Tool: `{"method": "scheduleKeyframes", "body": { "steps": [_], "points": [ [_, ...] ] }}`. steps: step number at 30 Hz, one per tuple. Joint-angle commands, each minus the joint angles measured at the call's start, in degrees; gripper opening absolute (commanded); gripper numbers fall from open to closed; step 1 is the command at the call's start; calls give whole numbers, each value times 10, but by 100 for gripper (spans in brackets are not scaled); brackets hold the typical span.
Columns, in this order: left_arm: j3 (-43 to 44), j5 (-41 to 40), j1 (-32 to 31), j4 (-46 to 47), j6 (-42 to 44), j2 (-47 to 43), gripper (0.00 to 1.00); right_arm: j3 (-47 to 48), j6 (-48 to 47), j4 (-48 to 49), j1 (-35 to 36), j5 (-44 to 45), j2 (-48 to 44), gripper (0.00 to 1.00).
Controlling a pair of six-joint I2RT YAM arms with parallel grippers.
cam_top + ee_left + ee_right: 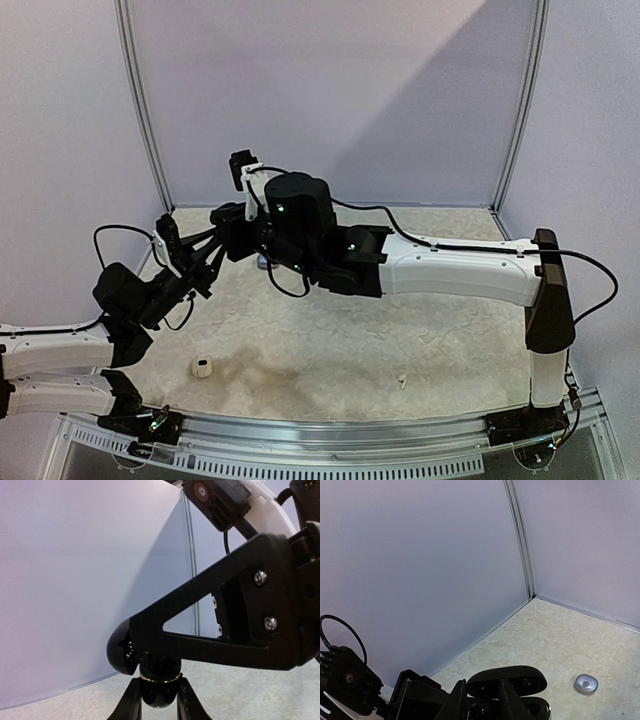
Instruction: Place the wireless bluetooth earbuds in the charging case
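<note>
- Between the fingers of the left gripper, raised above the table, sits a small glossy black piece with a thin golden band. I take it for the body of the black charging case. That gripper is clenched on it.
- Joined to it is the lid of the same case, swung open, with its rounded shell showing in the left wrist view.
- The right gripper has its fingers hard against that case. I cannot tell whether they clamp it or only press on it.
- Step in hand, as I judge it: seating a bud in its well, with both arms meeting at the far left of the table.
- The next move calls for the bud to be lined up with the well and turned the right way round. A short, gentle push should follow, and the right fingers should let go only once it sits flush.
- Farther out, a silvery-grey case lies on the table near the back corner, and a small white item lies near the front edge, well apart from the grippers.
</note>
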Motion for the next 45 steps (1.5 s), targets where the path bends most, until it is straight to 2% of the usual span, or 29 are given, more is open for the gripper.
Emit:
{"method": "scheduleKeyframes", "body": {
  "steps": [1, 8, 14, 23, 27, 35, 40, 43, 45],
  "points": [
    [18, 25, -6, 43, -11, -15, 0, 13, -12, -56, -7, 27, 30, 24],
    [20, 25, -6, 38, -18, -16, 0, 17, -13, -71, -7, 22, 36, 24],
    [21, 20, -6, 26, -26, -16, 0, 30, -22, -71, -8, 2, 37, 29],
    [29, 18, -3, -7, -65, -17, 0, 10, -54, -62, -18, -21, -41, 37],
    [33, 20, -3, -20, -81, -15, 0, -3, -56, -49, -29, -84, -69, 45],
    [38, 25, -3, -33, -95, -12, 0, -8, -42, -9, -46, -197, -89, 52],
    [40, 33, -2, -34, -111, -11, 0, -15, -50, -63, -63, -231, -120, 63],
    [46, 60, 3, -36, -138, -9, 0, -26, -61, -144, -80, -259, -147, 79],
    [54, 86, 7, -36, -158, -8, 0, -55, -83, -170, -83, -267, -170, 83]
  ]
}}
